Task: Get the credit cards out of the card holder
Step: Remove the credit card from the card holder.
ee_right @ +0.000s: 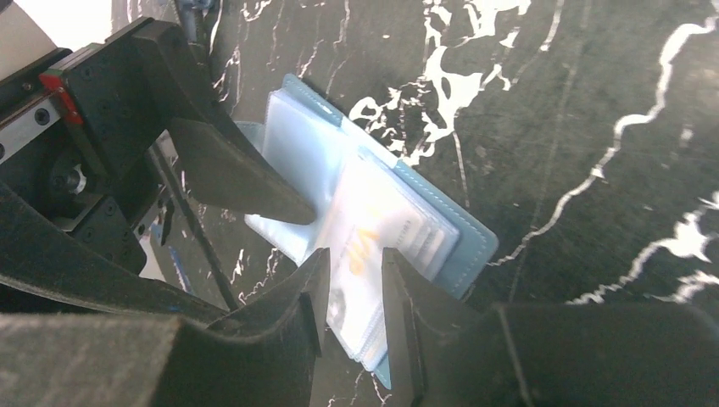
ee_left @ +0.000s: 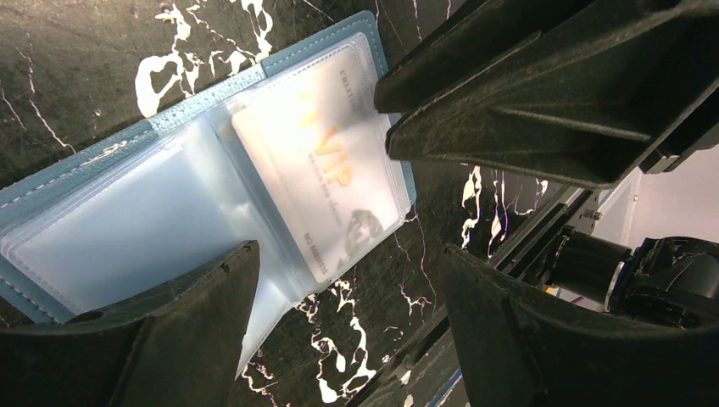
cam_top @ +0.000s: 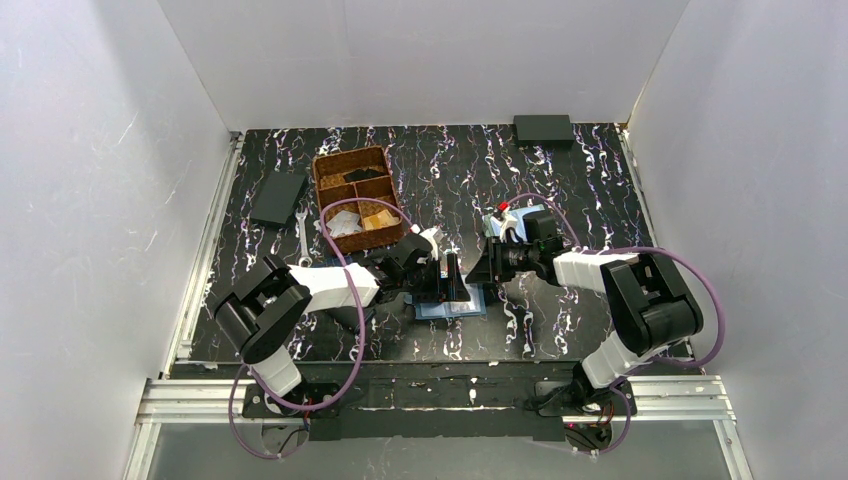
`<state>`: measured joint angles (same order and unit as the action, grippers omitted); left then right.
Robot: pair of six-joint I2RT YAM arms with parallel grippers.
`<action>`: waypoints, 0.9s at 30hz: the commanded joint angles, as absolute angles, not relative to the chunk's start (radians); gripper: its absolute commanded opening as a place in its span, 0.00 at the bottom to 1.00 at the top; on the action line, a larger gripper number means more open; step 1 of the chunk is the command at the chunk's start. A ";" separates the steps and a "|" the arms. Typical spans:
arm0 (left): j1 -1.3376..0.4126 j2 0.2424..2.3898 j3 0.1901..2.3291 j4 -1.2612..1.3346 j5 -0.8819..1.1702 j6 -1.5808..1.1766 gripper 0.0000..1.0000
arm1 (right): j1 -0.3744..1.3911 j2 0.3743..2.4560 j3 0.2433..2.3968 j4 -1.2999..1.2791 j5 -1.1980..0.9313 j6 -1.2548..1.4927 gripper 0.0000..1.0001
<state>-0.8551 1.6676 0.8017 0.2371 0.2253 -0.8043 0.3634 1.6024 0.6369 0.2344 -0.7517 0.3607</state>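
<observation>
The blue card holder (cam_top: pixel 450 308) lies open on the black marbled table between both grippers. Its clear sleeves (ee_left: pixel 144 220) are spread out, and a whitish credit card (ee_left: pixel 331 170) with gold "VIP" lettering sits in the top sleeve. My left gripper (ee_left: pixel 349 250) is wide open; one of its fingers (ee_right: pixel 237 178) rests on the holder's left half. My right gripper (ee_right: pixel 354 254) comes in from the opposite side, its jaws a narrow gap apart over the card's (ee_right: pixel 365 246) edge. In the left wrist view its fingertips (ee_left: pixel 390 93) touch the card's outer edge.
A woven brown basket (cam_top: pixel 358 200) with compartments stands behind the left arm. A black wallet (cam_top: pixel 278 197) and a wrench (cam_top: pixel 302 240) lie at the left, and a black box (cam_top: pixel 543 128) at the back. A light-blue item (cam_top: pixel 515 215) sits behind the right gripper. White walls enclose the table.
</observation>
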 commanded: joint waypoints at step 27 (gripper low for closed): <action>-0.861 1.709 0.811 0.192 0.206 -0.805 0.77 | 0.342 1.645 0.630 0.262 -0.754 0.391 0.38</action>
